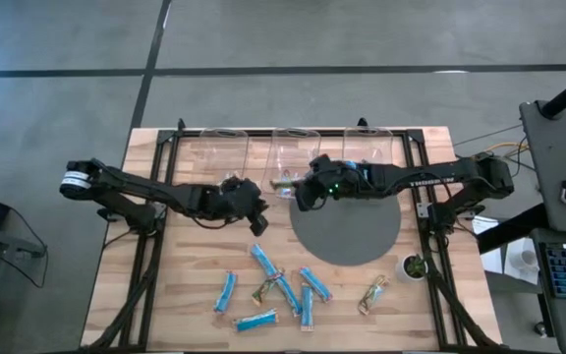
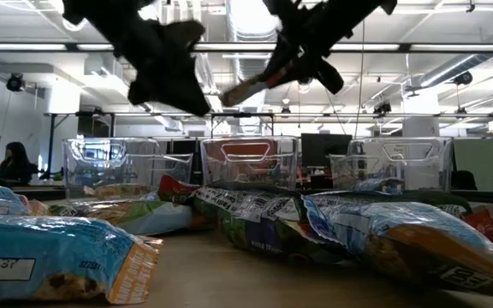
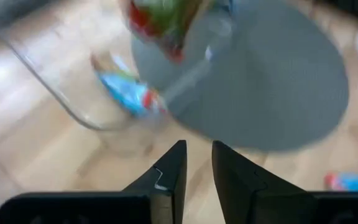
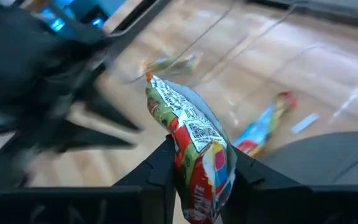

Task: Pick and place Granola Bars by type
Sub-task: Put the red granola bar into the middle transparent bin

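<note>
Right wrist view first: your right gripper (image 4: pixel 197 180) has its fingers clamped on a red/green-wrapped bar (image 4: pixel 194 143), gripped at the lower end, so most of the wrapper sticks out past the fingertips. Beyond the tips you see a clear bin (image 4: pixel 229 56) w/ a blue-and-red bar (image 4: pixel 263 127) lying inside, and another bar further in. The dark blur off to one side is the left arm.

Handling, as I judge it: light, crinkly, slick foil over a softish bar. It'll flop and can slide if you squeeze the seam only. Take the rest across the middle, on the body, not on the crimped ends.

Left wrist view: the left gripper (image 3: pixel 194 165) holds nothing; fingers nearly together, a narrow gap between them. Ahead of the tips sit a bin wall, the held bar and the grey round mat (image 3: pixel 278 93).

High view: right gripper over the middle bin (image 1: pixel 293 157), left one just beside it. The loose bars (image 1: pixel 283 290) lie well apart from the right one, on the wood table (image 1: pixel 165 295), past the mat.
</note>
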Controlling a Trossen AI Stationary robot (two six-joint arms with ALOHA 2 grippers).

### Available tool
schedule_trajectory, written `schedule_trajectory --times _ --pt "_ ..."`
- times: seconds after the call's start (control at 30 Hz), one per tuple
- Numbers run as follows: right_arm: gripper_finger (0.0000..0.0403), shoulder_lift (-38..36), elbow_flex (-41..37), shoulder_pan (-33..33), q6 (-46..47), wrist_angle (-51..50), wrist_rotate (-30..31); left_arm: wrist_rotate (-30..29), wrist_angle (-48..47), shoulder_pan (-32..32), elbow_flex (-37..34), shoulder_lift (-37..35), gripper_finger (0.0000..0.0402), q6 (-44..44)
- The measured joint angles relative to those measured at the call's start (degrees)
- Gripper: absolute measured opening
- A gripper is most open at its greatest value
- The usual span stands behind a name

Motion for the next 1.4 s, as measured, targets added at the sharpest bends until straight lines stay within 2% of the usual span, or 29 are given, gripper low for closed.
schedule_trajectory --times 0.1,0.17,0.27,0.4,0.73,0.9,1.13,1.27,1.4 --pt "0.0072 0.2 -0.1 -0.8 1.5 -0.6 5.6 -4.7 -9.8 1.1 -0.3 -2.0 0.0060 -2.7" --pt "0.0069 0.1 -0.1 -1.7 2.4 -0.5 8.8 -5.6 -15.9 1.6 -1.0 -1.7 0.0060 -4.2" --pt "0.0073 0.8 -0.1 -4.5 1.8 -0.4 7.1 -4.9 -22.2 1.1 -1.7 -2.0 0.0060 -6.8" --pt "0.0104 3.3 0.0 -6.9 -1.1 -1.8 5.6 -4.6 -27.3 0.3 -2.3 -2.0 0.0060 -7.4" --pt "0.0253 9.2 3.7 -7.0 -5.9 -2.6 5.3 -4.0 -30.1 -1.5 -0.8 -2.2 0.0060 -3.7" --pt "0.0303 9.1 5.5 -7.0 -9.0 -3.8 5.6 -3.8 -30.5 -3.4 3.1 -2.4 0.0060 1.4" --pt "0.0326 6.4 6.9 -6.5 -12.3 -7.3 4.3 -3.1 -34.0 -4.5 6.0 -2.9 0.0060 5.1" --pt "0.0327 4.3 6.8 -5.4 -12.5 -8.9 4.1 1.5 -37.1 -4.7 5.4 -2.9 0.0060 1.6" --pt "0.0327 3.7 6.8 -3.9 -12.4 -9.9 4.1 7.3 -37.2 -7.2 5.0 -2.9 0.0060 -5.7"
